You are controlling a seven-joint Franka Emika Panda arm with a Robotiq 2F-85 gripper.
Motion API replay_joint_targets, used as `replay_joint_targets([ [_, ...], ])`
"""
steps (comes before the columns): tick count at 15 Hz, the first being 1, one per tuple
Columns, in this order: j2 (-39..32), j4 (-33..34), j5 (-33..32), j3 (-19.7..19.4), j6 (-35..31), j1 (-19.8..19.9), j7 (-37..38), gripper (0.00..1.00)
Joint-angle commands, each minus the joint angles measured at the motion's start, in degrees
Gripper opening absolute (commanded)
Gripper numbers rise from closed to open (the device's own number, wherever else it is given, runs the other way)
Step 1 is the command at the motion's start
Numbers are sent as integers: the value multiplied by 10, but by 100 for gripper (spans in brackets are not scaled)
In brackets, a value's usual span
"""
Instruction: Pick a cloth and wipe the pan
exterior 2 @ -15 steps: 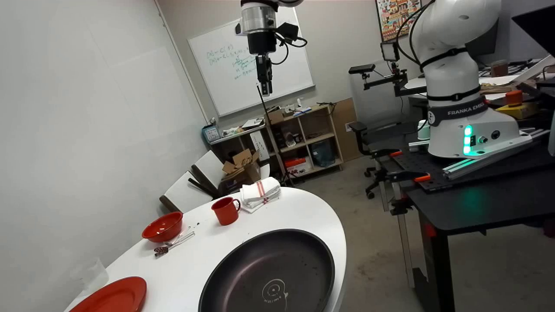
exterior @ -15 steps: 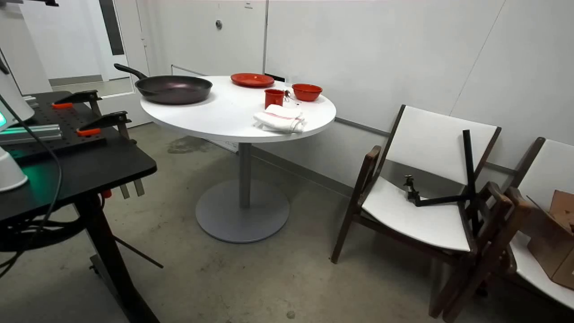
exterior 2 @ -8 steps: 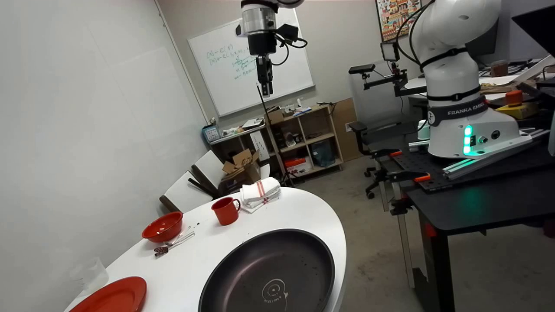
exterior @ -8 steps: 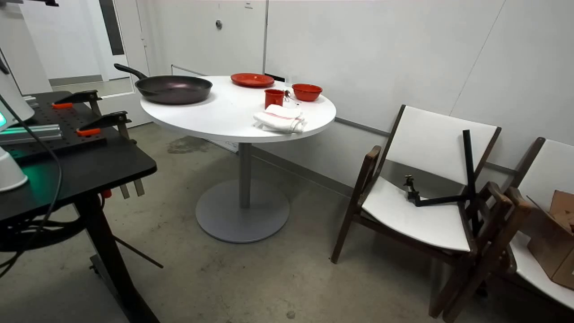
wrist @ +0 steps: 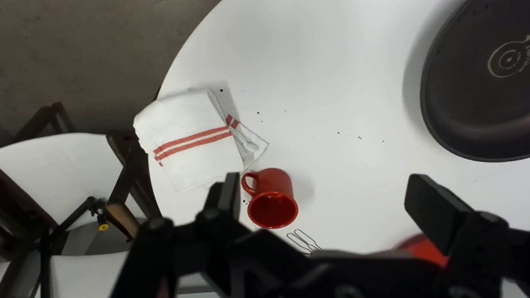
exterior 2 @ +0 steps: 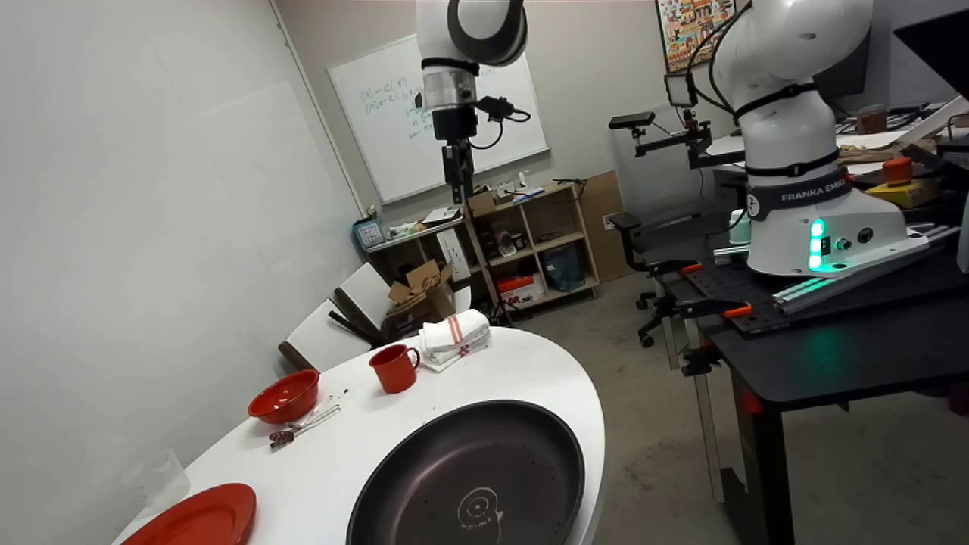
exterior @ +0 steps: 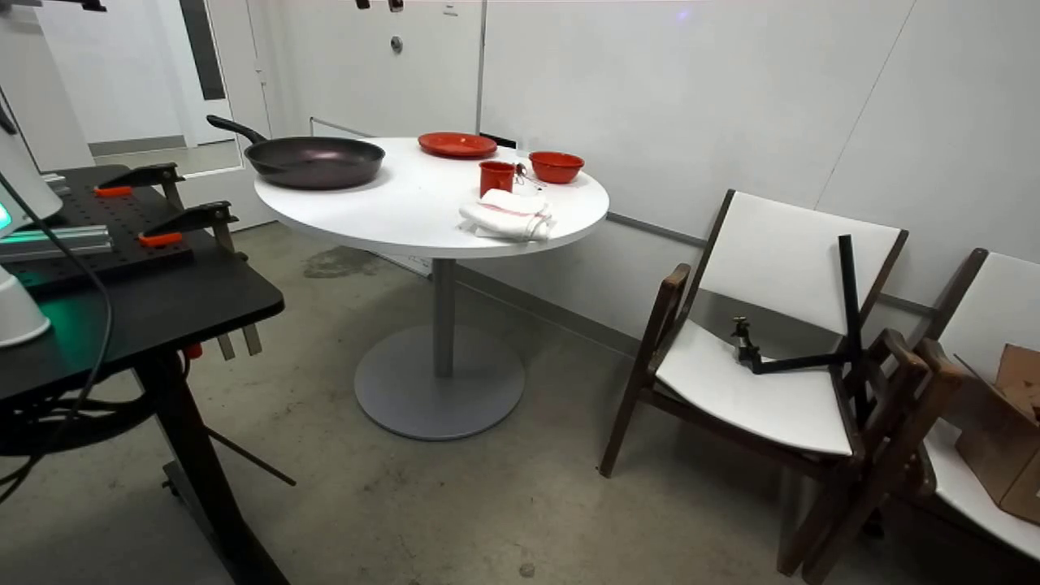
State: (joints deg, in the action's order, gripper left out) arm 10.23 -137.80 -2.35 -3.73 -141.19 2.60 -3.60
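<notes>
Black pan (exterior: 315, 166), long axis level, handle (exterior: 233, 127) pointing away from cloth (exterior: 508, 215)

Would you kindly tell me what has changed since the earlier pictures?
The gripper has come down, so its fingertips now show at the top edge of an exterior view. It stands open, with nothing taken hold of or let go. The cloth, pan, red mug, red bowl and red plate stayed put on the table.

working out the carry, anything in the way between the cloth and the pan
Nothing visible stands between the cloth and the pan, just white tabletop with a few dark specks. The red mug sits beside the cloth, off that straight path.
</notes>
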Motion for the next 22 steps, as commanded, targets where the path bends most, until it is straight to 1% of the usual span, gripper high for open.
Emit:
replay_joint_targets([
  [1,-92,47,65,-22,-54,0,-51,100],
  [3,-128,67,150,-29,-75,3,-100,100],
  [5,-167,95,205,-24,-74,17,-132,100],
  [6,-185,109,212,-21,-72,25,-135,100],
  [9,-238,148,206,-16,-67,46,-122,100],
  [12,-287,176,178,-15,-71,57,-96,100],
  [16,-338,199,112,-27,-74,47,-49,100],
  [20,-357,201,-3,-60,-70,16,25,100],
  [22,-361,199,-48,-73,-66,4,50,100],
])
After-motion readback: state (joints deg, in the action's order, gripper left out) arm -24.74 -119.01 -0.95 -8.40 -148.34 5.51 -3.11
